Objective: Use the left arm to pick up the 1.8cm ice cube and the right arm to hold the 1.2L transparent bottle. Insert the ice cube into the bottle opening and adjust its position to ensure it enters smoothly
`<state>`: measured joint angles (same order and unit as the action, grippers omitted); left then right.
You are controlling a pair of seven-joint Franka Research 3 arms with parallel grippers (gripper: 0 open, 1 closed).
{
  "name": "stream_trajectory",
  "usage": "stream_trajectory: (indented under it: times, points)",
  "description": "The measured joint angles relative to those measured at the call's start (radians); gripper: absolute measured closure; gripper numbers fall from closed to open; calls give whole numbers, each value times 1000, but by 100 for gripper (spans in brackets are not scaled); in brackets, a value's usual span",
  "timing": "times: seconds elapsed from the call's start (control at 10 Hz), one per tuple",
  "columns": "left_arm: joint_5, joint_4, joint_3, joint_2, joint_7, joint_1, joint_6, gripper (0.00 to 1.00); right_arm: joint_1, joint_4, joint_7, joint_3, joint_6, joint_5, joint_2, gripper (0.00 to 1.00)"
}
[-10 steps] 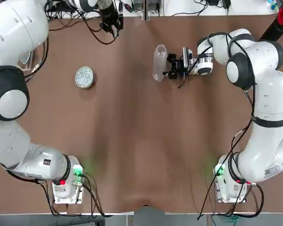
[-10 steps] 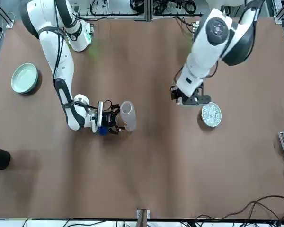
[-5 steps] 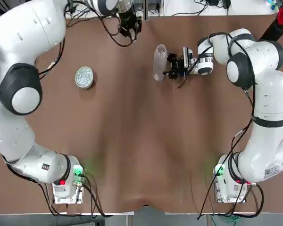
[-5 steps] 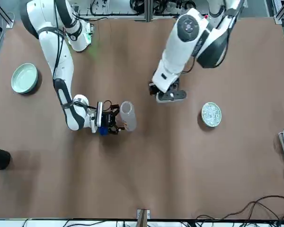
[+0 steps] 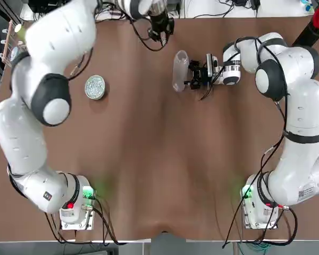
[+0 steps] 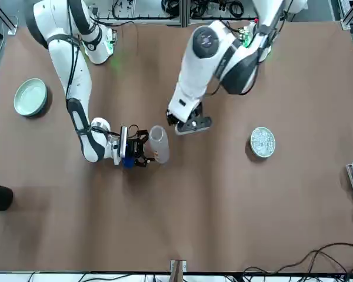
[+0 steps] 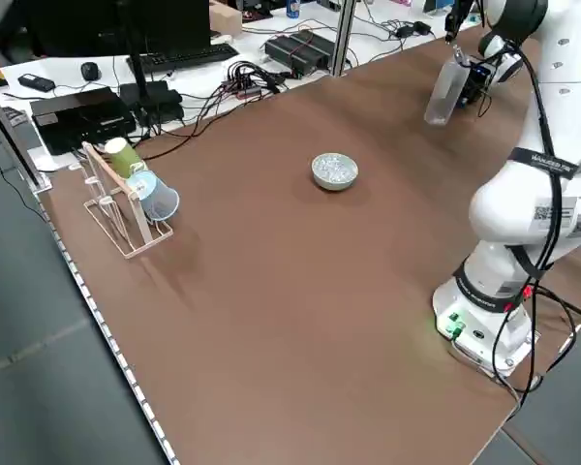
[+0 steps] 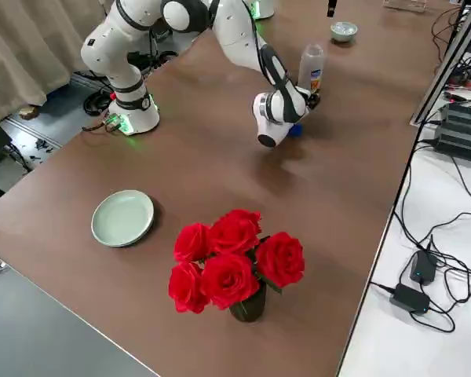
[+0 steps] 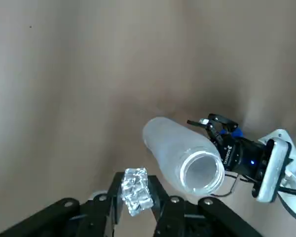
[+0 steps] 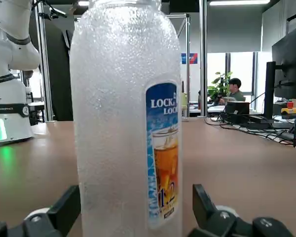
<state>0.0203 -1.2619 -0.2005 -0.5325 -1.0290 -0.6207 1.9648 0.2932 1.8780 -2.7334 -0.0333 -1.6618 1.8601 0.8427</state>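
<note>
A: On the counter, far side, where is the bottle?
B: Upright, cap off; right gripper low beside it, a finger on each flank, contact not discernible.
A: Left gripper?
B: Above the counter, just beside the bottle opening, pinching the ice cube.
A: Dish of cubes?
B: Well apart, toward the robot's left.

tabletop: plain brown | bottle: clear, frosted with droplets, blue label with amber drink print | ice cube: clear, glittering | roses: red | plate: pale green
</note>
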Motion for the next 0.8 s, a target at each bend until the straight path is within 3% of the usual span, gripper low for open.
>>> stream_trajectory:
  times: [0.2,0.5,0.8]
  points:
    - [0,78,73,-68,-42,-104,2,74,-1,0,0,0,1,0,0,0]
    - [0,169,75,-117,-60,-134,2,74,-1,0,-1,0,2,0,1,0]
    - [0,185,75,-155,-71,-154,17,74,-2,0,-2,0,2,0,1,0]
